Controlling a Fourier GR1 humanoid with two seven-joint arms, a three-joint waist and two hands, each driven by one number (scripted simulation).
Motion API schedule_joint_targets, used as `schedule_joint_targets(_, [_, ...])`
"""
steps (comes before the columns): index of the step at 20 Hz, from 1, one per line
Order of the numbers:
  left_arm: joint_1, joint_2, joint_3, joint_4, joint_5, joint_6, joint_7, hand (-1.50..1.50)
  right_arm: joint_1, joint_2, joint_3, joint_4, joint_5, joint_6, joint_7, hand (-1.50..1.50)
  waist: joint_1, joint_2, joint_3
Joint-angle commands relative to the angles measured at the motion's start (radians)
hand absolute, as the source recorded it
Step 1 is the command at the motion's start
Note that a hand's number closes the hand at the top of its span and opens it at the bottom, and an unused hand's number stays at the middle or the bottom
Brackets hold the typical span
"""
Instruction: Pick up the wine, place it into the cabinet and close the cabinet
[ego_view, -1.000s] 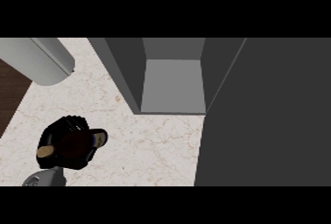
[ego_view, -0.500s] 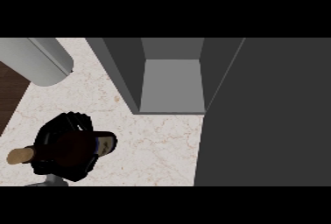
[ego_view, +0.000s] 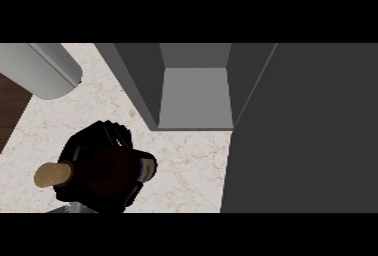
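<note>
My left hand (ego_view: 92, 145) is low at the left over the marble counter (ego_view: 184, 165), its fingers curled round the dark wine bottle (ego_view: 111, 170). The bottle's tan cork end (ego_view: 53, 175) sticks out to the left of the hand, and the bottle's body shows between the fingers. The grey cabinet (ego_view: 196, 97) stands open ahead and to the right of the hand, with its floor bare. Its dark door (ego_view: 303, 130) is swung out along the right side. My right hand does not show.
A large pale grey cylinder (ego_view: 44, 70) lies at the upper left. A strip of dark wood (ego_view: 11, 110) borders the counter's left edge. Bare counter stretches between my hand and the cabinet's front.
My left hand has moved up and to the right with the bottle, growing larger in view. The cork end still shows at its left.
</note>
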Motion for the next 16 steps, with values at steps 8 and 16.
schedule_joint_targets(8, [-0.268,-0.007,-0.249,-0.011,-0.012,0.372,0.167,1.5,0.016,0.008,-0.019,-0.058,-0.073,0.016,0.014,-1.5,-0.006,0.002,0.0])
schedule_joint_targets(16, [-0.427,-0.007,-0.43,0.091,-0.05,0.654,0.168,1.5,0.016,0.006,-0.028,-0.102,-0.104,0.003,0.068,-1.5,-0.011,0.0,0.0])
